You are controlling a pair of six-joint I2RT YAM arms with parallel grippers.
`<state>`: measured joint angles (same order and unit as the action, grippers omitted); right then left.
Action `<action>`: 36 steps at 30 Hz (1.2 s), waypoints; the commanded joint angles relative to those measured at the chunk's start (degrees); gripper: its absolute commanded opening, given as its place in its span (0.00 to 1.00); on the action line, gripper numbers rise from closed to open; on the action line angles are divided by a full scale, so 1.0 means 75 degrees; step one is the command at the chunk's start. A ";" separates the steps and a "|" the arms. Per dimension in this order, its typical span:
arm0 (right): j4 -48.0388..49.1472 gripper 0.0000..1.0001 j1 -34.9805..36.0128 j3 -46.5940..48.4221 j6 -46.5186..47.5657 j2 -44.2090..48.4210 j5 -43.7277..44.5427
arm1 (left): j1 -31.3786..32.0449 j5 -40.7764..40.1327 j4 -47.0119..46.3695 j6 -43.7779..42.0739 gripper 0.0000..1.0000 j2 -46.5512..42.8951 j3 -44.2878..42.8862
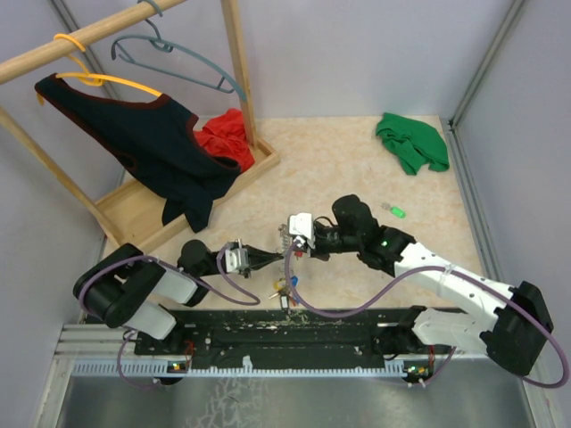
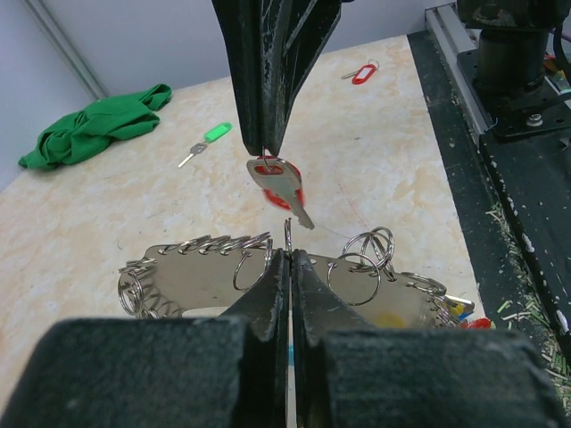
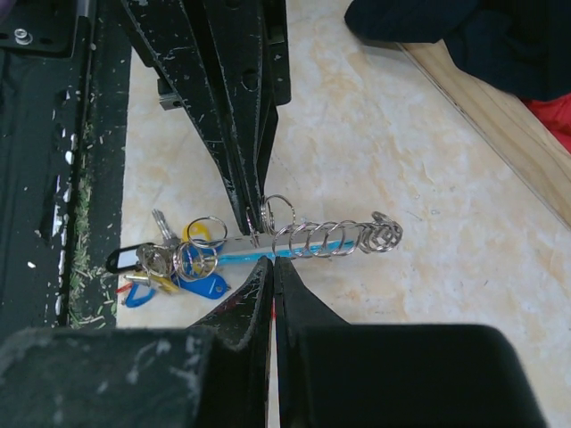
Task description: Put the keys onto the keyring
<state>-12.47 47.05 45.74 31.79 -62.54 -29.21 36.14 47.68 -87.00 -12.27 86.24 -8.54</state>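
Top external view: the pale worktop carries a wooden clothes rack at upper left and a green cloth at upper right. At centre the two hands meet tip to tip. The left hand is clamped on one ring of the keyring, at lower centre of the left wrist view. The right hand pinches the red-headed key just above that ring. The green-headed key lies alone, near the cloth.

Top camera looks down from behind the arm bases over the tabletop. Wrist cameras sit close behind the left claw and right claw, facing each other, sharing the keyring.
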 commanded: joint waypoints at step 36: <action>0.0771 0.00 -0.0020 -0.0316 0.0052 -0.0295 -0.0725 | -0.0037 0.0543 -0.2064 0.0196 0.00 -0.0260 -0.0235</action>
<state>-9.69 47.05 43.48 31.92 -65.36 -33.76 36.16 51.24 -87.00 -11.73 85.69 -9.19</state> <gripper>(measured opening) 0.006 0.005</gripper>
